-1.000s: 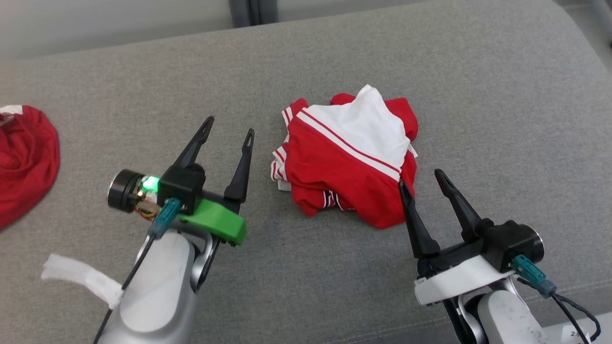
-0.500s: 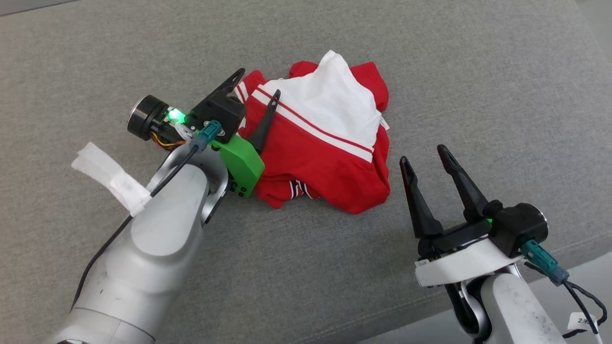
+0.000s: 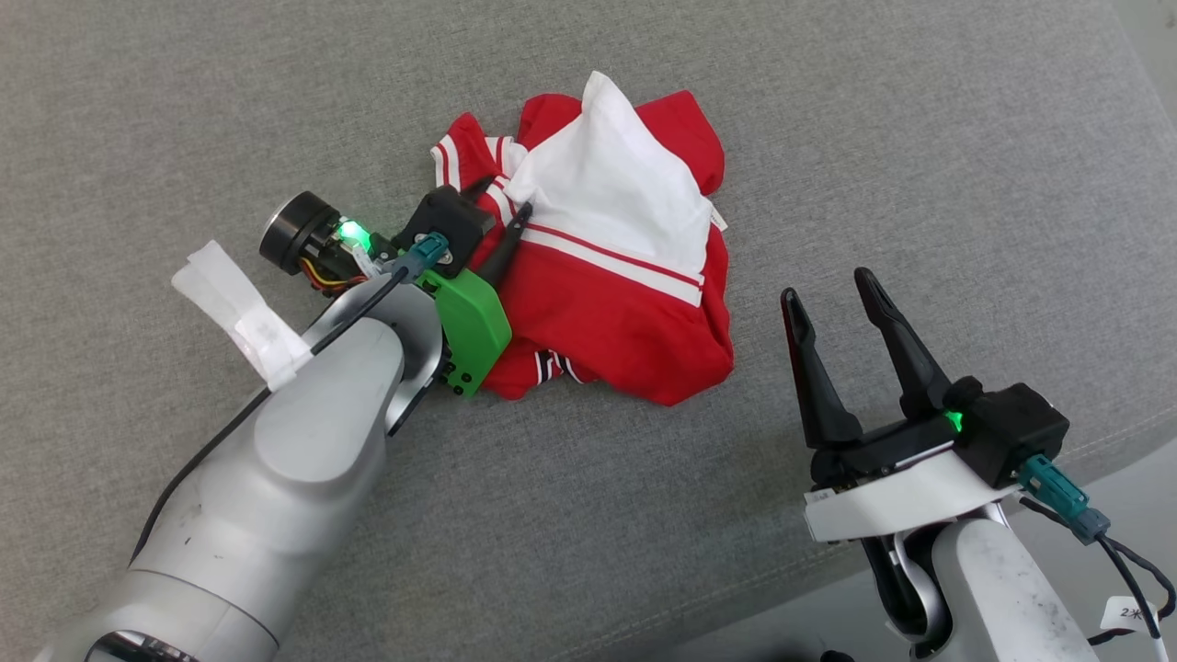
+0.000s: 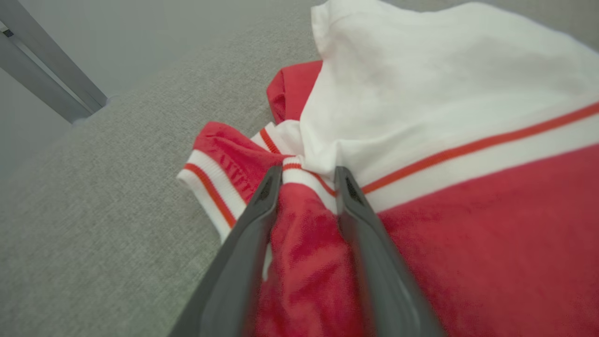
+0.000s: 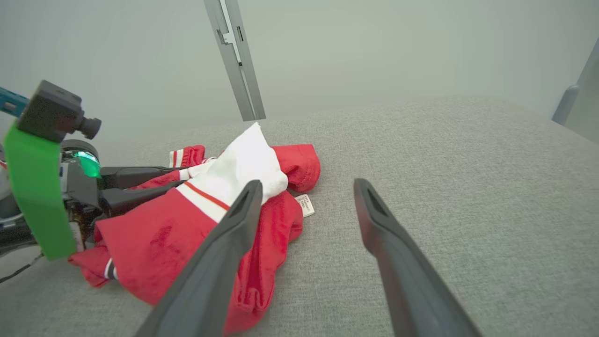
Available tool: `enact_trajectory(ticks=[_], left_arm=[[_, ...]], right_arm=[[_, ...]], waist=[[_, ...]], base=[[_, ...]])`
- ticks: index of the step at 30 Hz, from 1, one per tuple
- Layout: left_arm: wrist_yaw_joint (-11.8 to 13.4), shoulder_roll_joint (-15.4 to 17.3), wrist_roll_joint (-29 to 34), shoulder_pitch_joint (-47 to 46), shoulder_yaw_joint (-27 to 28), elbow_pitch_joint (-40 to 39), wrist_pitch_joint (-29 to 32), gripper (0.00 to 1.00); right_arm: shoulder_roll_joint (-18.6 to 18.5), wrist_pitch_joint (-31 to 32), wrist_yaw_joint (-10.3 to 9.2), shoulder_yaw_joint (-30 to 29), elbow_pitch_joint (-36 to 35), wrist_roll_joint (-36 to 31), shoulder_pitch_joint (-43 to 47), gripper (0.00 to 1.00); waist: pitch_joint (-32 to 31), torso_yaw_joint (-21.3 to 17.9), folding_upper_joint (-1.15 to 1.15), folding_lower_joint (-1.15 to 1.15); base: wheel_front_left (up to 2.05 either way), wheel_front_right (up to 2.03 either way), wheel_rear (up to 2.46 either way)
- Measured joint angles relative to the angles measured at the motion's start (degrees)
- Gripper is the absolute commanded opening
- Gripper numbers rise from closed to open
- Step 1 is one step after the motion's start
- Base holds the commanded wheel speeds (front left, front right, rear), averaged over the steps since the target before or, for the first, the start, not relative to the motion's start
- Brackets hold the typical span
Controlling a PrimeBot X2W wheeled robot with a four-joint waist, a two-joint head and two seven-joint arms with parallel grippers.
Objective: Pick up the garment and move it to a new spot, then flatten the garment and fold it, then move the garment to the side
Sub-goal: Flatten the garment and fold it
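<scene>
Picking up: my left pincer (image 4: 308,173) straddles a fold at the left edge of the garment (image 3: 607,313), cloth bunched between the jaws; truly clenched, I cannot tell. My right pincer (image 3: 827,283) hangs released just right of it. Grey cushion (image 3: 919,138) beneath. Next: firm pinch, lift. Its tag (image 3: 716,219) is unreadable

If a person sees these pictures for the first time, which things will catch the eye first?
The red and white garment lies crumpled in the middle of the grey cushion. The left gripper, above its bright green mount, pinches a fold at the garment's left edge in the head view. The right gripper hangs open to the garment's right, apart from it.
</scene>
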Motion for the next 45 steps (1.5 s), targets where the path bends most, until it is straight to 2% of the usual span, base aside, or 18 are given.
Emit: enact_trajectory(ticks=[4, 9, 14, 18, 25, 30, 33, 39, 45], left_arm=[[0.0, 0.7, -1.9, -0.4, -1.9, 0.4, 1.4, 0.00], [0.0, 1.2, -3.1, -0.6, -2.9, -1.5, -0.8, 0.00], [0.0, 0.1, -8.5, -2.0, -5.3, -8.4, -0.7, 0.00], [0.0, 0.6, -12.8, -6.2, -6.0, -15.6, 0.4, 0.00], [0.0, 0.3, -19.6, -17.1, -0.5, -25.3, -1.6, 0.00], [1.9, 0.8, -21.9, -19.8, 4.7, -27.7, -4.4, 0.00], [2.5, 2.5, -25.5, -14.3, 6.5, -28.9, -4.1, 0.00], [3.7, 8.6, -28.5, 7.2, 4.4, -31.2, -4.7, 0.00], [6.0, 11.2, -30.5, 25.1, 4.2, -31.6, -8.2, 0.00]], right_arm=[[0.0, 0.0, 0.00, 0.3, 0.1, 0.2, -0.6, 1.00], [0.0, 0.0, 0.00, 0.3, 0.5, 0.5, -0.7, 1.00], [0.0, 0.0, 0.00, 0.8, 1.1, 0.8, -0.3, 1.00], [0.0, 0.0, 0.00, 1.5, 1.3, 1.5, 0.2, 1.00], [0.0, 0.0, 0.00, 2.4, 1.9, 1.9, 1.4, 1.00], [0.0, 0.0, 0.00, 1.5, 1.9, 1.9, 1.7, 1.00], [0.0, 0.0, 0.00, 0.7, 1.7, 1.6, 2.0, 1.00], [0.0, 0.0, 0.00, -1.0, 1.8, 0.7, 2.9, 1.00], [0.0, 0.0, 0.00, -2.8, 2.0, -0.7, 3.3, 1.00]], waist=[[-0.4, 0.2, 0.00, 0.00], [-1.7, 0.2, 0.00, 0.00], [-4.2, 0.0, 0.00, 0.00], [-6.4, -0.6, 0.00, 0.00], [-10.1, -2.8, 0.00, 0.00], [-11.9, -3.8, 0.00, 0.00], [-12.4, -3.2, 0.00, 0.00], [-12.5, -0.7, 0.00, 0.00], [-12.5, 2.5, 0.00, -0.01]], base=[[0.00, 0.00, 0.00], [0.00, 0.00, 0.00], [0.00, 0.00, 0.00], [0.00, 0.00, 0.00], [0.00, 0.00, 0.00], [0.00, 0.00, 0.00], [0.00, 0.00, 0.00], [0.00, 0.00, 0.00], [0.00, 0.00, 0.00]])
